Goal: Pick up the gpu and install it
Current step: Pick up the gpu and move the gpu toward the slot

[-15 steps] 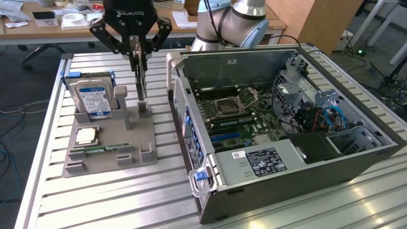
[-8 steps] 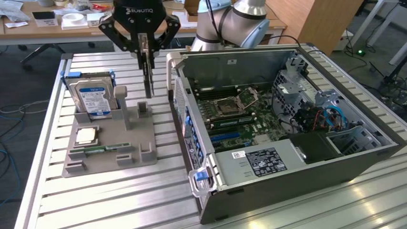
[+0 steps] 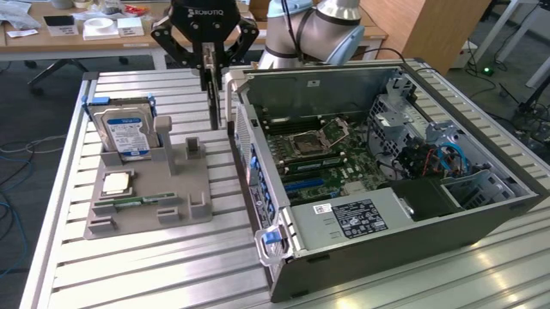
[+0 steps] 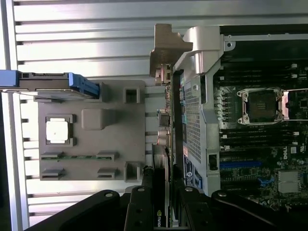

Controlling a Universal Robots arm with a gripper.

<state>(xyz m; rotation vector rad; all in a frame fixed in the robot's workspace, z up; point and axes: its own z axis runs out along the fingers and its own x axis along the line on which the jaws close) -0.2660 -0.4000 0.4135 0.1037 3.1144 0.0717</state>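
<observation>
The gpu (image 3: 215, 106), a thin card seen edge-on, hangs upright in the claw (image 3: 212, 72) marked ROBOTIQ, its black fingers (image 4: 144, 192) pinching both faces. It is at the far side, just beside the open computer case (image 3: 481, 212) and to the exterior view's right of the grey plastic holder (image 3: 151, 209). The wrist view adds the card's pale metal end bracket (image 4: 166, 48) and a logo (image 4: 159, 217) too small to read. A hard drive (image 3: 125, 125) with a blue-and-white label stands in the holder, on a ribbed aluminium table (image 3: 129, 270).
</observation>
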